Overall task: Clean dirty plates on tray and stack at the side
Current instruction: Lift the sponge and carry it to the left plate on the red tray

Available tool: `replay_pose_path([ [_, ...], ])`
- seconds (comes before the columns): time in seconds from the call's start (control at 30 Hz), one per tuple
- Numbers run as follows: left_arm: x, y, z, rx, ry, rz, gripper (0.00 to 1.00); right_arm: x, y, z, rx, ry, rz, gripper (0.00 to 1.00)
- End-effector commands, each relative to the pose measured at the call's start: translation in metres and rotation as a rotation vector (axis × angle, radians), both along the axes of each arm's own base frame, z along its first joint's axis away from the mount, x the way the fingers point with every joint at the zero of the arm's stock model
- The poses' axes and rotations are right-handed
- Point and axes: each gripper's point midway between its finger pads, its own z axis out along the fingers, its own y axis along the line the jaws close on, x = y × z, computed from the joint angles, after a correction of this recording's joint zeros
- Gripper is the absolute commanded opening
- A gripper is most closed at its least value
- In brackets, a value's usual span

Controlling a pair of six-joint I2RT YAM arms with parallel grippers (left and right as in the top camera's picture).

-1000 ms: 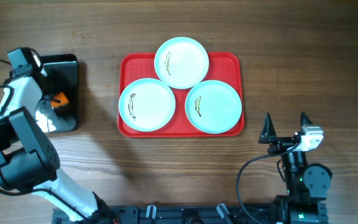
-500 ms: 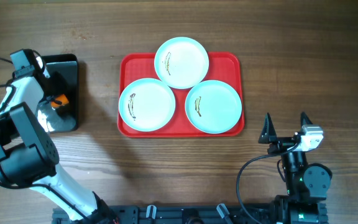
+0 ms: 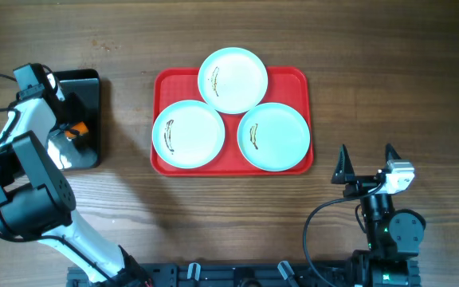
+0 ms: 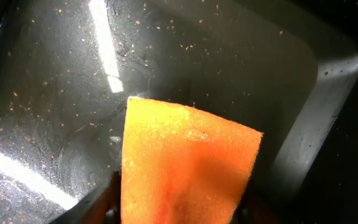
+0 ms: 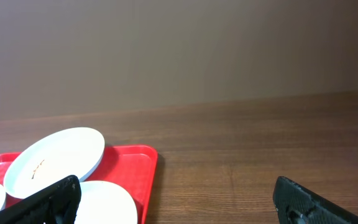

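As plates (image 3: pixel 233 79) fill tray (image 3: pixel 297 76), smears show; sponge (image 4: pixel 185 163) seemingly in black tray (image 3: pixel 87 84).

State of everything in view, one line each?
top plate: on red tray, smeared
left plate: on tray, smeared
right plate: on tray, smeared
red tray: holds three plates
black tray: speckled
sponge: between closing fingers, over black tray
left gripper: closing on sponge
right gripper: open, empty

Three smeared plates (image 3: pixel 232 80), perhaps overlapping, on tray (image 3: pixel 168 83)

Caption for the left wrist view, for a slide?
The left fingers close around the sponge over the glossy, speckled black tray.
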Motion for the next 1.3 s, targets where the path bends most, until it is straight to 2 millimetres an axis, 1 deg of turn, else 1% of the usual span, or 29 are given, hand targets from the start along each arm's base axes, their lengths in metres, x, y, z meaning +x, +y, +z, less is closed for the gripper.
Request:
replay_pose_path([
  [0.0, 0.000, -0.001, -0.004, -0.004, 0.010, -0.016, 0.38, 0.000, -0.003, 0.002, 0.009, -0.009, -0.015, 1.00],
  [0.1, -0.004, 0.006, -0.005, 0.030, 0.032, 0.000, 0.13, 0.000, -0.003, 0.002, 0.009, -0.009, -0.015, 1.00],
  [0.13, -0.005, 0.008, -0.005, 0.041, 0.039, 0.005, 0.06, 0.000, -0.003, 0.002, 0.009, -0.009, -0.015, 1.00],
  [0.17, -0.006, 0.009, -0.005, 0.046, 0.042, 0.008, 0.04, 0.000, -0.003, 0.002, 0.009, -0.009, -0.015, 1.00],
  [0.27, -0.006, 0.009, -0.004, 0.043, 0.041, 0.012, 0.04, 0.000, -0.003, 0.002, 0.009, -0.009, -0.015, 1.00],
  [0.33, -0.005, 0.009, 0.001, 0.048, 0.030, 0.012, 0.04, 0.000, -0.003, 0.002, 0.009, -0.009, -0.015, 1.00],
  [0.37, -0.003, 0.010, 0.007, 0.054, 0.015, 0.013, 0.04, 0.000, -0.003, 0.002, 0.009, -0.009, -0.015, 1.00],
  [0.47, 0.005, 0.014, 0.034, 0.080, -0.045, 0.015, 0.04, 0.000, -0.003, 0.002, 0.009, -0.009, -0.015, 1.00],
  [0.6, 0.015, 0.018, 0.083, 0.129, -0.158, 0.018, 0.04, 0.000, -0.003, 0.002, 0.009, -0.009, -0.015, 1.00],
  [0.7, 0.018, 0.019, 0.117, 0.162, -0.237, 0.021, 0.04, 0.000, -0.003, 0.002, 0.009, -0.009, -0.015, 1.00],
  [0.77, 0.019, 0.019, 0.132, 0.173, -0.275, 0.023, 0.04, 0.000, -0.003, 0.002, 0.009, -0.009, -0.015, 1.00],
  [0.83, 0.019, 0.019, 0.137, 0.168, -0.288, 0.039, 0.04, 0.000, -0.003, 0.002, 0.009, -0.009, -0.015, 1.00],
  [0.87, 0.018, 0.019, 0.136, 0.163, -0.289, 0.044, 0.04, 0.000, -0.003, 0.002, 0.009, -0.009, -0.015, 1.00],
  [0.93, 0.017, 0.017, 0.126, 0.150, -0.265, 0.043, 0.04, 0.000, -0.003, 0.002, 0.009, -0.009, -0.015, 1.00],
  [0.97, 0.014, 0.016, 0.109, 0.136, -0.228, 0.042, 0.04, 0.000, -0.003, 0.002, 0.009, -0.009, -0.015, 1.00],
  [1.13, 0.005, 0.013, 0.038, 0.077, -0.085, 0.041, 0.04, 0.000, -0.003, 0.002, 0.009, -0.009, -0.015, 1.00],
  [1.2, 0.004, 0.012, 0.027, 0.067, -0.062, 0.039, 0.04, 0.000, -0.003, 0.002, 0.009, -0.009, -0.015, 1.00],
  [1.23, 0.006, 0.013, 0.029, 0.070, -0.071, 0.040, 0.04, 0.000, -0.003, 0.002, 0.009, -0.009, -0.015, 1.00],
  [1.27, 0.009, 0.013, 0.037, 0.070, -0.089, 0.036, 0.04, 0.000, -0.003, 0.002, 0.009, -0.009, -0.015, 1.00],
])
